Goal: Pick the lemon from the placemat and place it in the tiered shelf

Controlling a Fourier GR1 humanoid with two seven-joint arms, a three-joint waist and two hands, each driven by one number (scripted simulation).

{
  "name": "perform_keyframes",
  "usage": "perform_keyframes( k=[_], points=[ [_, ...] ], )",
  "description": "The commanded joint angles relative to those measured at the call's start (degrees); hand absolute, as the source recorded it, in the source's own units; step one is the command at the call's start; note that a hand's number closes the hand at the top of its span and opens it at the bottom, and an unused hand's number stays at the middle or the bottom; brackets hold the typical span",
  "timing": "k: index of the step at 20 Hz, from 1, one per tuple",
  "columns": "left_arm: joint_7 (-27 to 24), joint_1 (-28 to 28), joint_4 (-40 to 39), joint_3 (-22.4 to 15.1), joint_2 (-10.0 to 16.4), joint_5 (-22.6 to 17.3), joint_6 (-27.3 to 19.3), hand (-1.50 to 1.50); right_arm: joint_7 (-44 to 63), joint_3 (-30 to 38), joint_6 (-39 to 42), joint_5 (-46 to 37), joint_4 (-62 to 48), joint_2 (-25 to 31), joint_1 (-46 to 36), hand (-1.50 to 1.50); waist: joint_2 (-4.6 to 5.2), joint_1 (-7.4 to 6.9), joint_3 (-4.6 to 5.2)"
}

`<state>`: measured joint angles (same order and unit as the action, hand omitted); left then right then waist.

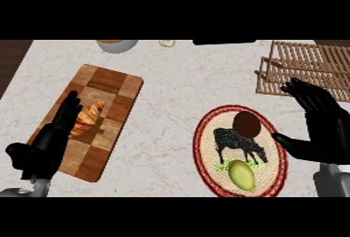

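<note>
At lower right of the frame, the lemon (241, 175) lies on the placemat (199, 147), at its lower end. It sits below the printed cow and a brown round object (246, 124) whose kind I cannot tell.

No step of the task is complete: the lemon is neither lifted nor touched.

My right hand (320, 127) is at the right edge of the placemat, with fingers straight and apart and the thumb extended toward the mat. It holds nothing. It is up and to the right of the lemon, near but clear of it.

The tiered shelf (308, 65) stands at upper right, well apart from the lemon.

My left hand (51, 139) rests open at lower left over the cutting board (109, 85), beside a croissant (89, 118).

Remaining, in my judgement: close the right hand on the lemon, lift it, carry it to the shelf and release it.
</note>
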<state>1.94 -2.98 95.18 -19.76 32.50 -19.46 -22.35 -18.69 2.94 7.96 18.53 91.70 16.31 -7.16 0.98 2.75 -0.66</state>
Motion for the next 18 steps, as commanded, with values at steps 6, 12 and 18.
perform_keyframes(
  k=[6, 12, 18],
  points=[
    [-3.19, -6.33, -7.09, -2.97, -4.92, 2.08, 2.81, 0.00, -32.72, 10.51, -1.58, 2.06, -21.11, -11.64, 4.70, -1.50, 0.14, -1.86, 0.30],
    [-3.44, -9.06, -10.83, -3.68, -7.62, 3.80, 3.42, 0.00, -42.20, 10.26, 20.53, 1.85, -30.11, -0.18, 4.93, -1.50, -0.56, -2.54, 0.51],
    [-1.94, -10.90, -12.47, -3.73, -9.52, 5.16, 2.81, 0.00, -48.13, 5.11, 13.83, -11.42, -25.59, 5.18, 11.31, -1.50, -0.92, -2.11, 0.60]
  ],
)
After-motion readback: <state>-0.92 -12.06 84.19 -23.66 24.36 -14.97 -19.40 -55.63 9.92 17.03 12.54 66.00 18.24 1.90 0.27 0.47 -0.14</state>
